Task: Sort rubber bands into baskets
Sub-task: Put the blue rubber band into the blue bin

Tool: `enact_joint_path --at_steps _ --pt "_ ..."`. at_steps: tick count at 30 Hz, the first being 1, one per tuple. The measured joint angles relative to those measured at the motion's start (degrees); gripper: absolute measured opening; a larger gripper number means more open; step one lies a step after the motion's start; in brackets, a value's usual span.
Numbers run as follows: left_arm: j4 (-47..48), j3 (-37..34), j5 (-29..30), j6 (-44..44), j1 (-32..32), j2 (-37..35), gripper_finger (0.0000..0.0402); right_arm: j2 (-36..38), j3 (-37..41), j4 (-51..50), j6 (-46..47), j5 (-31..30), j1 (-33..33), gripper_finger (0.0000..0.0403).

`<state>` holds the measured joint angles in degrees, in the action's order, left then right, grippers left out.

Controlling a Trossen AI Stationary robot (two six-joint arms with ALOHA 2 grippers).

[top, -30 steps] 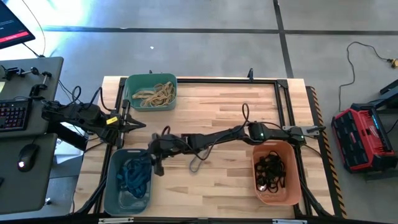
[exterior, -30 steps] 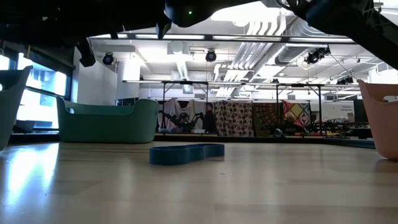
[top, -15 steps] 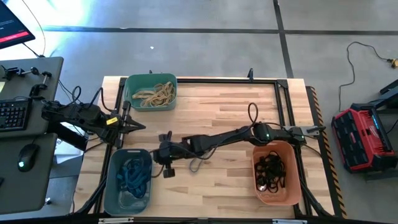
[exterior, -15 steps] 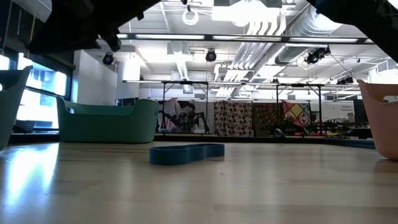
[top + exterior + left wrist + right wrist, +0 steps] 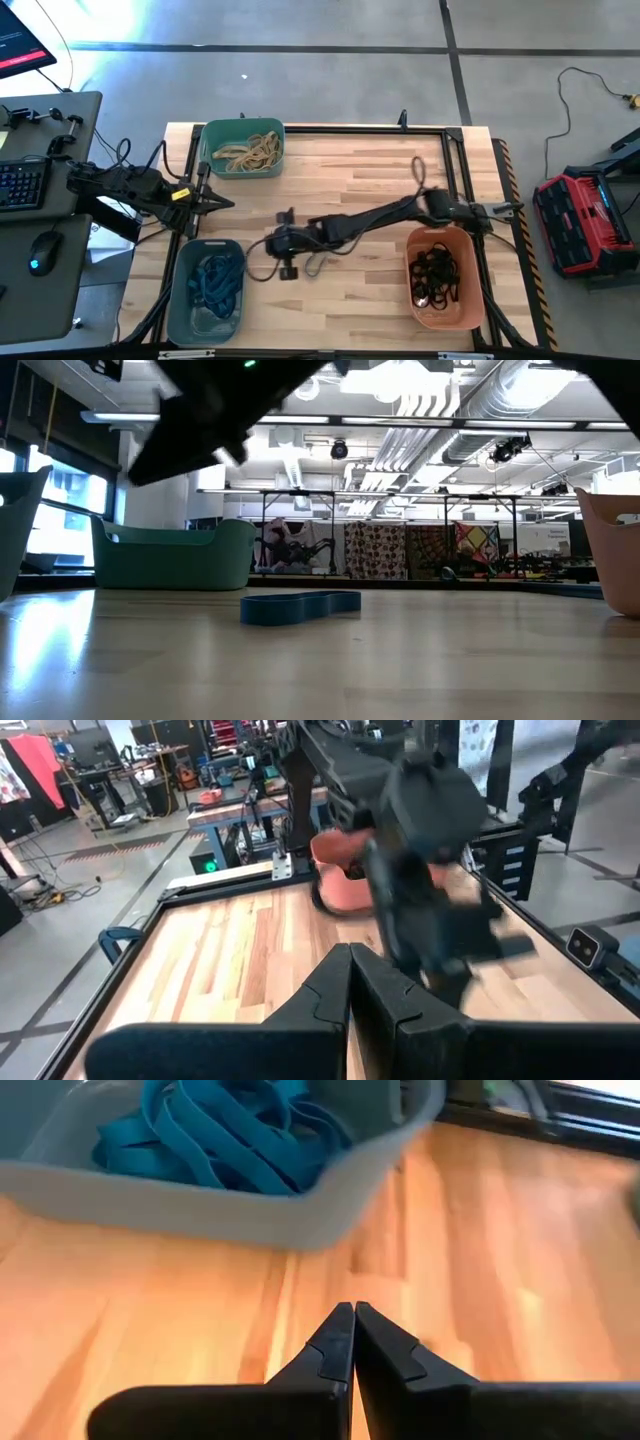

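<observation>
- The right hand (image 5: 268, 243) hangs over the middle of the wooden tabletop (image 5: 360, 170), just beside the grey-blue basket (image 5: 207, 292); its fingers (image 5: 352, 1342) are pressed together with nothing between them.
- The left hand (image 5: 222, 203) waits at the tabletop's left edge, between the teal-green basket (image 5: 242, 148) and the grey-blue one; its fingers (image 5: 350, 985) are also pressed together and hold nothing.
- The teal-green basket at the far left corner holds tan rubber bands (image 5: 246, 152).
- The grey-blue basket at the near left corner holds blue rubber bands (image 5: 214, 281); the right wrist view shows them heaped inside (image 5: 225, 1130).
- The orange basket (image 5: 444, 277) at the near right holds black rubber bands (image 5: 434, 272).
- One blue rubber band (image 5: 300, 606) lies flat on the bare wood in the low view, apart from all three baskets.
</observation>
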<state>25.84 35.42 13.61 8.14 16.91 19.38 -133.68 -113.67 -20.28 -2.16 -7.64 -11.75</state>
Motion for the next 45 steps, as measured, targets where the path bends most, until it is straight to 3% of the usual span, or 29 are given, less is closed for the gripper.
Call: enact_joint_path --at_steps 8,14,21,25,37,41,45 --pt "-0.1 0.0 0.0 -1.8 0.0 2.0 0.0000 20.5 29.7 6.4 10.9 -3.5 0.8 0.0000" --pt "-0.8 0.0 -3.7 -3.8 0.0 6.7 0.0000 27.4 42.2 5.8 21.5 -4.5 1.2 0.0000" --pt "-4.2 0.0 -10.3 -5.3 0.0 14.6 0.0000 26.9 44.5 0.5 25.5 -2.2 1.2 0.0000" --pt "-6.6 0.0 -11.4 -5.6 0.0 19.0 0.0000 26.9 44.5 -1.8 27.2 -4.0 1.6 0.0008" --pt "-10.0 0.0 -11.9 -7.1 0.5 28.6 0.0000 23.7 44.4 -1.9 30.4 -2.1 4.3 0.0143" --pt "-13.2 0.0 -11.9 -7.5 2.3 31.3 0.0000 21.4 44.4 -1.5 30.4 -1.7 4.3 0.0146" --pt "-16.0 0.0 -11.9 -7.0 4.1 33.2 0.0000 20.7 44.4 -1.0 30.3 -3.2 4.2 0.0118"
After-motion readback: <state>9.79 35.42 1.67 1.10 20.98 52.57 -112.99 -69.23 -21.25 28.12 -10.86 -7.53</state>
